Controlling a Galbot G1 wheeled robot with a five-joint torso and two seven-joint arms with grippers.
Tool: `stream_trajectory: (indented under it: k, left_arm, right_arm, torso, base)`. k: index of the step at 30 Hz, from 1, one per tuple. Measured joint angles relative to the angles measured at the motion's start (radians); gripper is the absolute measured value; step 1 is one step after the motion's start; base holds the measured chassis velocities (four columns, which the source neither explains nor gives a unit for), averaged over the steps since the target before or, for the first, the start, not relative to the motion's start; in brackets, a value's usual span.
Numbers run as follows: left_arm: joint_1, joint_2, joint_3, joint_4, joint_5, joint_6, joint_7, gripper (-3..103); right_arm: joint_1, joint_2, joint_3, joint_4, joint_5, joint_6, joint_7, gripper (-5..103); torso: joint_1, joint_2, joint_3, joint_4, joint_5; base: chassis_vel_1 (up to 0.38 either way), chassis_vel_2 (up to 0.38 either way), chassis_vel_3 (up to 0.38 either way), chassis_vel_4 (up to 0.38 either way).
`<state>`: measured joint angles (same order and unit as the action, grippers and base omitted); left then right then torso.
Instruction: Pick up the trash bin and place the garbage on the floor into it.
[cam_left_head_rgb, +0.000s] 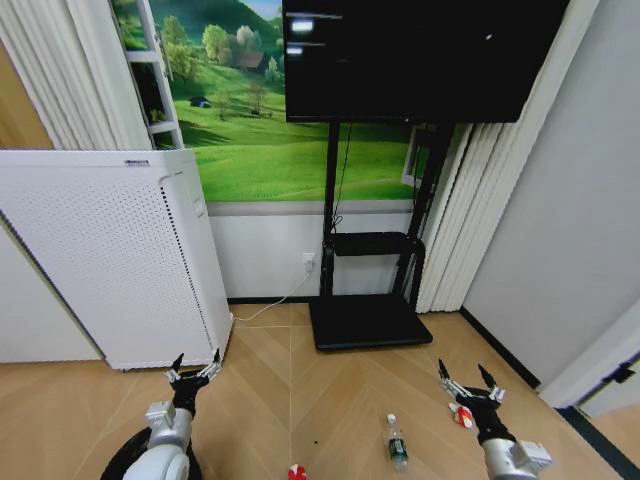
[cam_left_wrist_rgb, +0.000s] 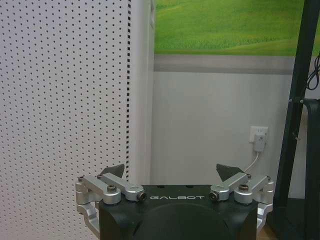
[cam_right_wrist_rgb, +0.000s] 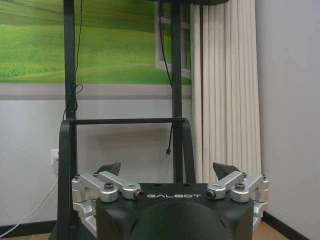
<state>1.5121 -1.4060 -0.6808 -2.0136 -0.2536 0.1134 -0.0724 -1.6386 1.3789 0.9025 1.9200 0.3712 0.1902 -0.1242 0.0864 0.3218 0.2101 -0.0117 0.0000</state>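
Both grippers, left (cam_left_head_rgb: 194, 373) at 7 o'clock and right (cam_left_head_rgb: 470, 386) at 5, are wide open and empty, ready to grab the bin (cam_left_head_rgb: 125, 458) and bottle (cam_left_head_rgb: 397, 444).

floor (cam_left_head_rgb: 300, 370): wood-look planks in herringbone, satin sheen
white appliance (cam_left_head_rgb: 110, 250): matt perforated panel
left claw (cam_left_wrist_rgb: 170, 175): brushed metal links, matt black housing
bottle (cam_left_head_rgb: 397, 442): clear plastic
TV stand (cam_left_head_rgb: 365, 320): matt black metal
curtain (cam_right_wrist_rgb: 225, 90): pleated cream cloth

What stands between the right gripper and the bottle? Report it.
A red-and-white packet. The right gripper, open, hangs beside the bottle, which lies toward the robot's left; the packet lies between them.
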Motion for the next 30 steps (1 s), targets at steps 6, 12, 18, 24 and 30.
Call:
stream_trajectory:
  k: [6,12,18,24,30]
  left_arm:
    - [0.002,-0.001,-0.002,0.0,-0.001,-0.001,0.0,100]
    - [0.003,-0.002,-0.002,0.0,-0.001,-0.001,0.0,100]
    - [0.004,-0.001,-0.002,-0.005,0.0,-0.001,0.0,100]
    - [0.007,0.0,-0.005,-0.011,-0.001,-0.001,-0.001,100]
    - [0.007,0.002,-0.008,-0.01,-0.004,-0.001,-0.001,100]
  right_arm:
    - [0.0,-0.001,-0.001,0.002,0.002,-0.003,0.0,100]
    - [-0.001,-0.001,-0.001,0.001,0.004,-0.003,0.0,100]
    - [0.0,-0.001,-0.001,0.0,0.003,-0.001,-0.003,100]
    - [0.003,0.001,-0.003,-0.003,0.0,0.004,-0.006,100]
    - [0.003,0.002,-0.006,-0.003,-0.002,0.002,-0.008,100]
  torso:
    - [-0.008,-0.025,-0.017,0.0,-0.0001]
    - [-0.014,-0.048,-0.033,0.0,0.0]
    - [-0.021,-0.07,-0.049,0.0,0.0]
    - [-0.027,-0.095,-0.068,0.0,0.0]
    - [-0.034,-0.121,-0.087,0.0,0.0]
  base:
    - [0.0,0.0,0.0,0.0]
    - [0.0,0.0,0.0,0.0]
    - [0.0,0.0,0.0,0.0]
    - [0.0,0.0,0.0,0.0]
    - [0.0,0.0,0.0,0.0]
